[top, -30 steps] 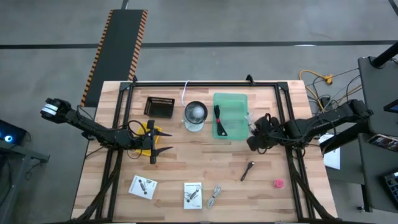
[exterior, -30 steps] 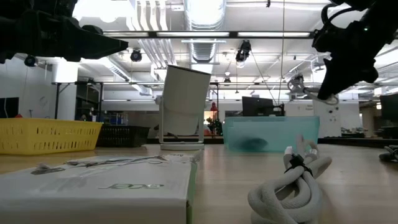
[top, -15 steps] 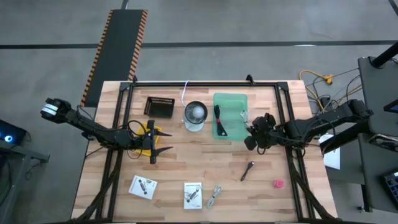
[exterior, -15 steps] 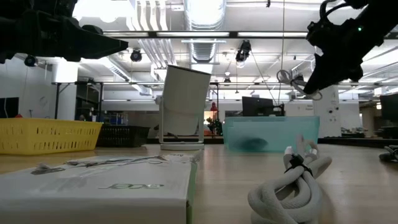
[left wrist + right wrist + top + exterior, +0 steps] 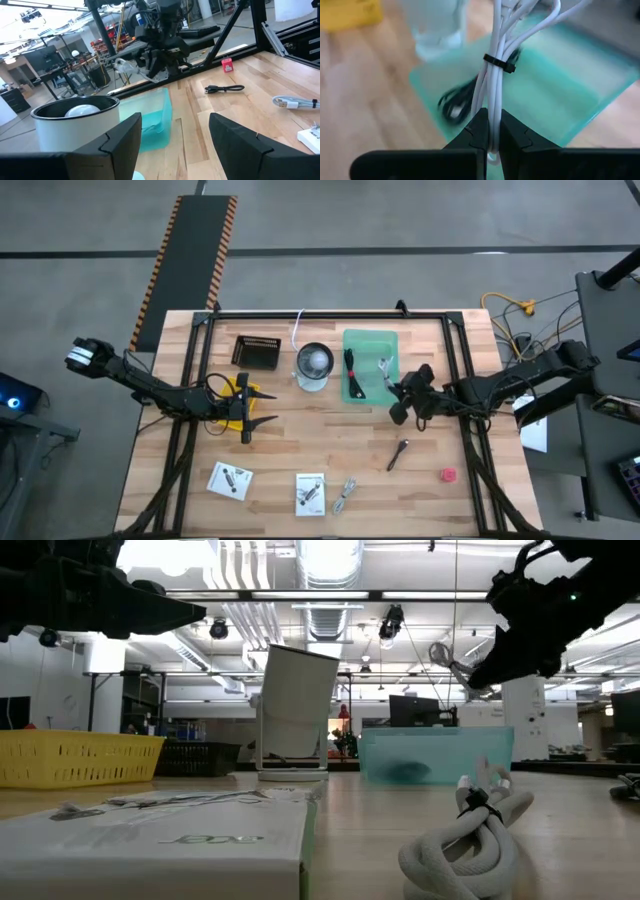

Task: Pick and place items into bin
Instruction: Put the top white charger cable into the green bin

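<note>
Since the earlier frames the right gripper (image 5: 393,385) has been carried leftward from beside the bin to its right rim, and the white cable bundle (image 5: 384,370) it holds has been brought over the green translucent bin (image 5: 370,340). In the right wrist view the fingers (image 5: 472,131) are seen pressed together on the bundle (image 5: 495,65), which is tied with a black band and hangs above the bin interior. A black coiled cable (image 5: 353,370) is already lying inside the bin.

The left gripper (image 5: 262,407) is parked near the yellow basket (image 5: 237,386) at table left, unchanged; its fingers (image 5: 120,140) are spread apart with nothing between them.

Items remaining on the table: a short bundled black cable and a pink-red lump (image 5: 448,475) in front of the right arm; a grey cable bundle (image 5: 345,495) near the front edge; two white printed boxes (image 5: 230,480) (image 5: 310,493) beside it. A white cylindrical lamp (image 5: 313,366) stands just left of the bin, with a black basket (image 5: 256,351) further left.
</note>
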`<state>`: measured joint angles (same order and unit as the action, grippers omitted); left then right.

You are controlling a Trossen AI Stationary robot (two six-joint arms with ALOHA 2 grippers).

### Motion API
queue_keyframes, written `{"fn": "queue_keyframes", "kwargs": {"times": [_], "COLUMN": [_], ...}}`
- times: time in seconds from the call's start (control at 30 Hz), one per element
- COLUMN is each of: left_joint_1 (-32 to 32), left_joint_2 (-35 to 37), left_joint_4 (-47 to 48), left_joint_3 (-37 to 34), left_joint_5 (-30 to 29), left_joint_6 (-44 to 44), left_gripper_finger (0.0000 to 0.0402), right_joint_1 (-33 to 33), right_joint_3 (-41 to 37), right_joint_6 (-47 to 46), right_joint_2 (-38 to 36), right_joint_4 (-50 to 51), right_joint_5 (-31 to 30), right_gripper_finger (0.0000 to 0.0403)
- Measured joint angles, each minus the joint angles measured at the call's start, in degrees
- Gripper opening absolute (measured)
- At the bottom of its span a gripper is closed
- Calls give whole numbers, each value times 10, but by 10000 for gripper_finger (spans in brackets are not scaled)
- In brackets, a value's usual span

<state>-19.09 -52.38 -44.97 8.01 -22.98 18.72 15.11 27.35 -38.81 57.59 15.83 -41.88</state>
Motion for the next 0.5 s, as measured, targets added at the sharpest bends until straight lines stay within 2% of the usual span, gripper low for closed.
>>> {"fn": "queue_keyframes", "kwargs": {"times": [0.1,0.37,0.5], "left_joint_1": [0,0,0], "left_joint_2": [0,0,0], "left_joint_4": [0,0,0], "left_joint_3": [0,1,1], "left_joint_5": [0,0,0], "left_joint_6": [0,1,0], "left_gripper_finger": [216,216,216], "right_joint_1": [0,0,-2], "right_joint_3": [0,0,-3], "right_joint_6": [39,84,89], "right_joint_2": [2,15,47], "right_joint_4": [-36,-78,-79], "right_joint_5": [-46,-67,-102], "right_gripper_finger": [13,13,13]}}
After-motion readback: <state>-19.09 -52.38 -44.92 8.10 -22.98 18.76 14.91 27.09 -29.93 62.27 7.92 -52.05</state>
